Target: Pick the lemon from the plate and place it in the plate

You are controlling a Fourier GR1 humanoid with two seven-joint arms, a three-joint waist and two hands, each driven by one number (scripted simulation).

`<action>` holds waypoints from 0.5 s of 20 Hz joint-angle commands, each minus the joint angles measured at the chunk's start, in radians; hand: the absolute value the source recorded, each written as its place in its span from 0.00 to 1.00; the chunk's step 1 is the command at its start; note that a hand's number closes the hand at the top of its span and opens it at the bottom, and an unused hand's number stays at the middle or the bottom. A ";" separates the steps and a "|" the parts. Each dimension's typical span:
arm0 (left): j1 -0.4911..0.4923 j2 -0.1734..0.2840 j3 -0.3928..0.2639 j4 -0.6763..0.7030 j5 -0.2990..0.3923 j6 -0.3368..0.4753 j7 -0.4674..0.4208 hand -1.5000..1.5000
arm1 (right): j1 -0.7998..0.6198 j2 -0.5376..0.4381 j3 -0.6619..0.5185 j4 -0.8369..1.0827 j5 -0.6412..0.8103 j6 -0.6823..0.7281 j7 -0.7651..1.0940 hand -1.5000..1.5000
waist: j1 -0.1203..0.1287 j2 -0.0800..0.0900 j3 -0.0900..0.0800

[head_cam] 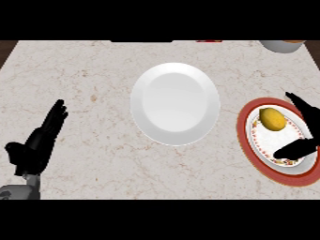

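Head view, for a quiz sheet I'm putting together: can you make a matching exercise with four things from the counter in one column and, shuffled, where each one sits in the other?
Column one:
1. yellow lemon
2. plain white plate
3. black left hand
4. black right hand

Column two:
A. at the counter's left side, fingers straight
B. over the red-rimmed plate, open around the fruit
C. at the counter's middle, with nothing on it
D. on the red-rimmed patterned plate at the right

Pairs: 1-D, 2-C, 3-A, 4-B
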 commanded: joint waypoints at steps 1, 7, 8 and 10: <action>-0.005 -0.055 0.009 0.044 -0.038 0.001 -0.046 0.50 | -0.038 0.047 -0.041 0.086 0.054 0.049 -0.028 0.00 | -0.001 0.000 0.000; -0.101 -0.030 0.043 0.059 -0.037 -0.030 0.052 0.50 | -0.109 0.122 -0.009 0.212 0.167 0.015 -0.034 0.00 | -0.002 0.001 0.000; 0.013 -0.038 0.052 0.063 -0.043 -0.055 -0.054 0.50 | -0.071 0.129 -0.028 0.233 0.188 -0.012 -0.088 0.00 | 0.000 0.000 0.000; 0.007 -0.075 0.007 -0.063 -0.081 0.011 0.054 0.50 | -0.132 0.176 -0.022 0.286 0.229 -0.029 -0.041 0.00 | 0.003 0.000 0.000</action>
